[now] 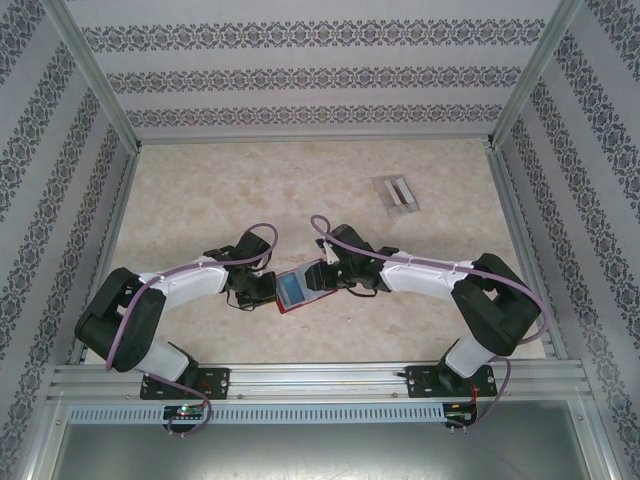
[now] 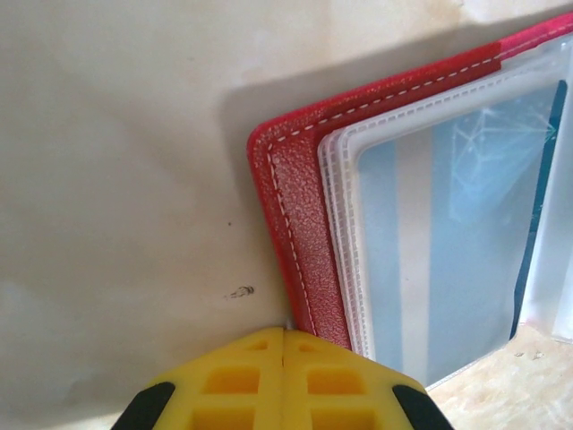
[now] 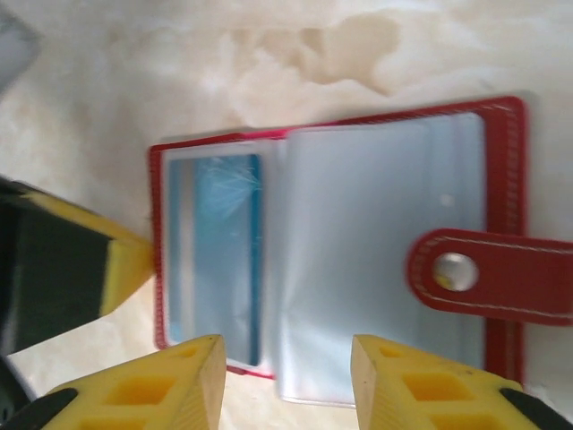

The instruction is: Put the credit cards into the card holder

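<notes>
The red card holder (image 1: 297,291) lies open on the table between the two arms. A bluish card (image 3: 224,251) sits inside one of its clear pockets (image 3: 376,260), and the card (image 2: 448,242) also shows through the plastic in the left wrist view. The snap tab (image 3: 483,273) lies across the right side. My left gripper (image 2: 285,333) is shut, its tips touching the wallet's red edge (image 2: 300,224). My right gripper (image 3: 286,358) is open above the wallet's near edge, and a loose clear pocket leaf lies below the gap between its fingers (image 3: 192,376).
A translucent grey tray (image 1: 397,192) with pale strips inside rests on the table at the back right. Patterned walls and metal rails (image 1: 300,380) enclose the marbled tabletop (image 1: 220,190).
</notes>
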You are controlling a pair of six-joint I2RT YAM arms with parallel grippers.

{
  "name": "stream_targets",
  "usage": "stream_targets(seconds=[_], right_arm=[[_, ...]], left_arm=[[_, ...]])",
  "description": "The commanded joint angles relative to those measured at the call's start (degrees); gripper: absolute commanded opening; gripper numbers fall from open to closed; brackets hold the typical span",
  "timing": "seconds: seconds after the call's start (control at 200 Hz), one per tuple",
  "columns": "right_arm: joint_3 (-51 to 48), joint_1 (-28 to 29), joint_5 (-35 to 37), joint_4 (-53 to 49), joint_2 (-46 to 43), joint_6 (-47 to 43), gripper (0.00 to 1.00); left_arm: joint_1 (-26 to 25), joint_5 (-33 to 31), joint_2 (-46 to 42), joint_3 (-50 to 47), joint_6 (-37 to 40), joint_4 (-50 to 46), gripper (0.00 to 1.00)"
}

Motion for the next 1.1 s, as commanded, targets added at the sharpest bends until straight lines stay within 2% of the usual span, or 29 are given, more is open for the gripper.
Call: stream_targets(seconds=[0.0, 0.465, 0.994, 1.099], right_arm=[[-1.36, -0.37, 2.57, -2.73, -0.63, -1.04, 0.45], [0.87, 1.03, 1.46, -0.90, 6.98, -1.35, 0.38], [1.24, 1.04, -15.63, 14.71, 7.02, 2.53, 0.31], [0.58, 0.85, -13.46, 13.85, 5.54, 2.16, 0.31]], left_arm=[[-0.69, -1.52, -0.11, 0.77, 1.12, -1.14, 0.00], [-0.62, -1.66, -1.12, 0.39, 1.14, -1.71, 0.00], [-0.20, -2.82, -3.16, 0.82, 0.40, -1.08, 0.00], [0.11, -2.76, -3.58, 1.24, 0.56, -1.76, 0.00]])
